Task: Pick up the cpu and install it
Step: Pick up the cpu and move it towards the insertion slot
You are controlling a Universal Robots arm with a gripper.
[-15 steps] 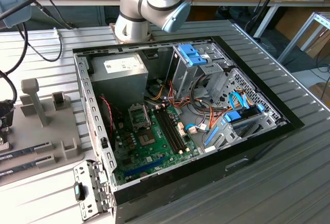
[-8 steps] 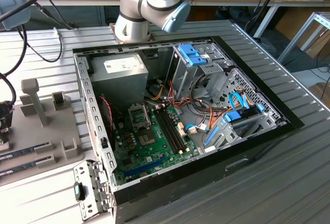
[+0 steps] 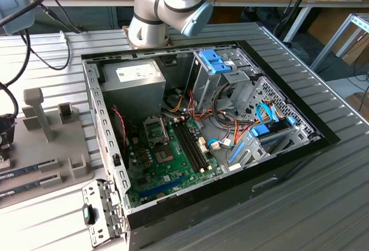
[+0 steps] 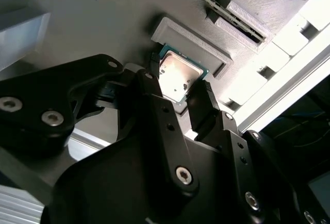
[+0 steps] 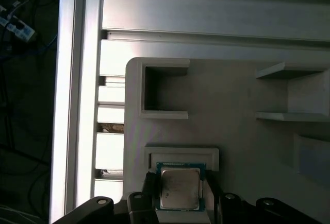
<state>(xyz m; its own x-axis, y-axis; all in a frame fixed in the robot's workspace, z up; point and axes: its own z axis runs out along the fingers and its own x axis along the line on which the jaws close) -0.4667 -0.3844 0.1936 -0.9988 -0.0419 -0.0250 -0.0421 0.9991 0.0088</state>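
The cpu [image 5: 179, 188] is a small square chip with a shiny metal top and a green rim. It lies between the two black fingers [image 5: 150, 189] of my gripper [image 5: 180, 193], which do not grip it yet. In the second wrist view the cpu [image 4: 178, 75] shows again between the fingers [image 4: 203, 103] of the gripper [image 4: 178, 94], just off a raised grey bracket [image 4: 192, 44] of the holder plate. I cannot tell whether the chip still rests on the plate. The open socket [image 3: 155, 131] sits on the green motherboard [image 3: 173, 164] inside the case.
The open computer case [image 3: 202, 130] holds a grey power-supply box [image 3: 135, 81], drive cages [image 3: 222, 72] and loose cables. The grey holder plate [image 3: 52, 141] lies at the exterior view's left, with memory sticks [image 3: 29, 173] in its slots. The arm's base [image 3: 164, 8] stands behind the case.
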